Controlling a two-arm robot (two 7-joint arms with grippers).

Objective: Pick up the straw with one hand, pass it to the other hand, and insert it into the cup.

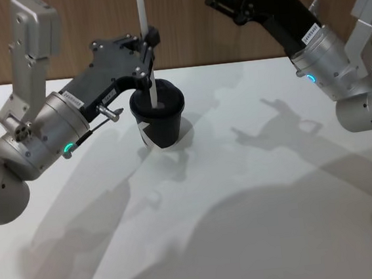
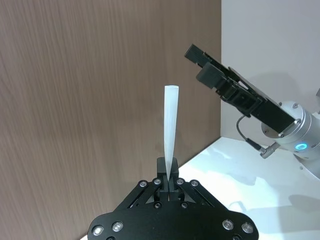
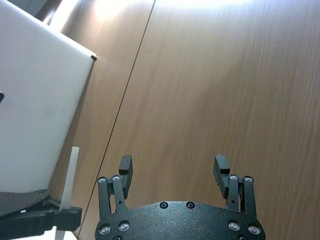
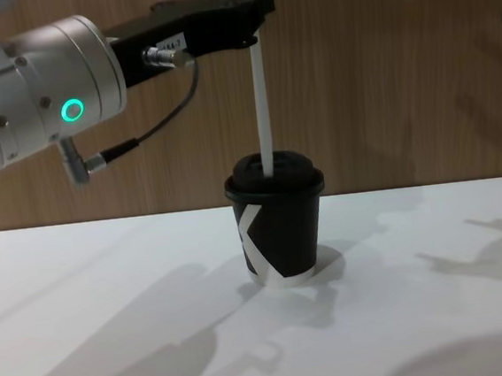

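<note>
Step in hand: I judge this the last step, insertion; the straw is with my left gripper and stands upright over the cup.
Left gripper: jaws clamped on the straw partway up its length, directly above the dome lid; in the left wrist view the straw rises straight out from between them.
Straw tip: in the chest view its lower end meets the lid top at about centre; I cannot tell whether it has entered the hole or only rests on it.
Cup: black paper cup, upright on the white desk, at about 11 o'clock of the desk's middle in the head view; white angular mark faces me.
Right gripper: raised at 1 o'clock, well apart from the cup, jaws spread wide with nothing between them.
Next move, as I judge it: a straight vertical descent keeping the straw plumb, then release once it is seated; any tilt could tip the light cup.
</note>
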